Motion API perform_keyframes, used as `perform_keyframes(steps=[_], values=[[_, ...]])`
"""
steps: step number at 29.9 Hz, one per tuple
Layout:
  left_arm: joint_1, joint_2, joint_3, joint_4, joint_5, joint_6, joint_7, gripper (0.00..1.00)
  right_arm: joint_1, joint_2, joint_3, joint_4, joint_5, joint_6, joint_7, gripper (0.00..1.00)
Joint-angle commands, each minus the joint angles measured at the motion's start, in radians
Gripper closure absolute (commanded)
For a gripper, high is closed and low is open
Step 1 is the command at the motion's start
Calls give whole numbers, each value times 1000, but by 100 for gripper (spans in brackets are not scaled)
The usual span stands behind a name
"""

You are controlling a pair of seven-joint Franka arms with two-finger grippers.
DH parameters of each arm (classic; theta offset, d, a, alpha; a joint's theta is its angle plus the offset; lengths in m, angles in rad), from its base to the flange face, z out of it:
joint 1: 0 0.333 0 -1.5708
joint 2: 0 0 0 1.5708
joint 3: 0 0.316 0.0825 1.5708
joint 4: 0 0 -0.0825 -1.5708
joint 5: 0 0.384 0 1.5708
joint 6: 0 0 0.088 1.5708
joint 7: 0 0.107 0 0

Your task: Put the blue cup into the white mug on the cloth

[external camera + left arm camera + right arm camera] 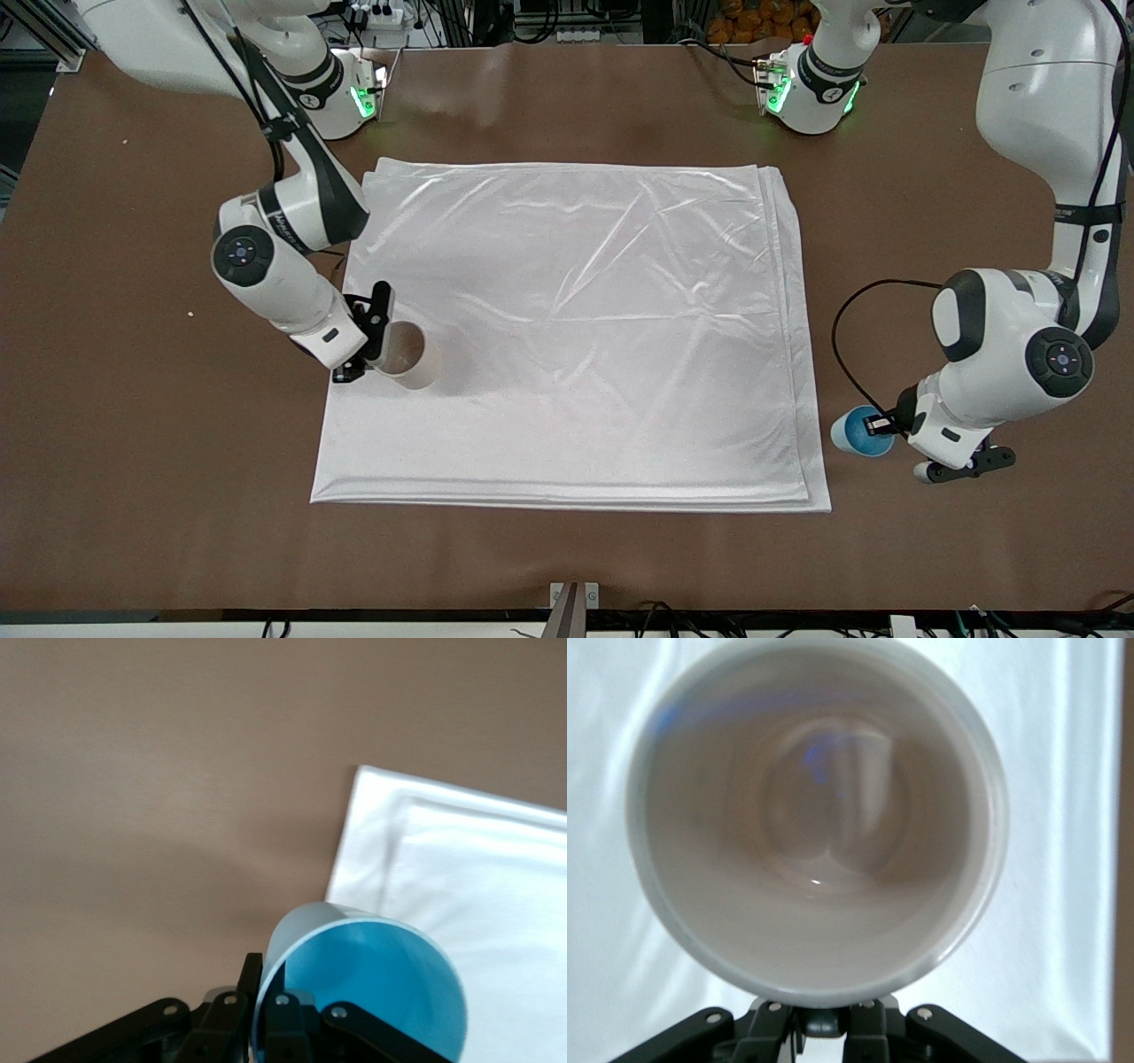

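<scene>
The blue cup is tilted, low over the brown table just off the cloth's near corner at the left arm's end. My left gripper is shut on its rim, one finger outside the wall and one inside; the bright blue inside faces the wrist camera. The white mug hangs upright at the cloth's edge toward the right arm's end. My right gripper is shut on its black handle; the mug's pale inside is empty.
The folded cloth corner shows in the left wrist view beside bare brown table. Both arm bases stand along the table edge farthest from the front camera.
</scene>
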Motion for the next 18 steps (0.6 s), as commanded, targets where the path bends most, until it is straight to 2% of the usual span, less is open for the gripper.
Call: perform_keyframes(steps=[1, 5, 11, 18], values=[[-49, -22, 6, -3, 10, -14, -109, 100, 94, 76, -9, 73, -2, -10, 104, 100], [-80, -22, 4, -3, 10, -14, -164, 100, 165, 128, -12, 113, -38, -10, 205, 100], [-130, -28, 4, -3, 8, -16, -256, 100, 246, 185, -12, 140, -150, -11, 351, 100], [-199, -59, 4, -1, 7, -74, -348, 100, 295, 225, -12, 168, -160, -10, 383, 100]])
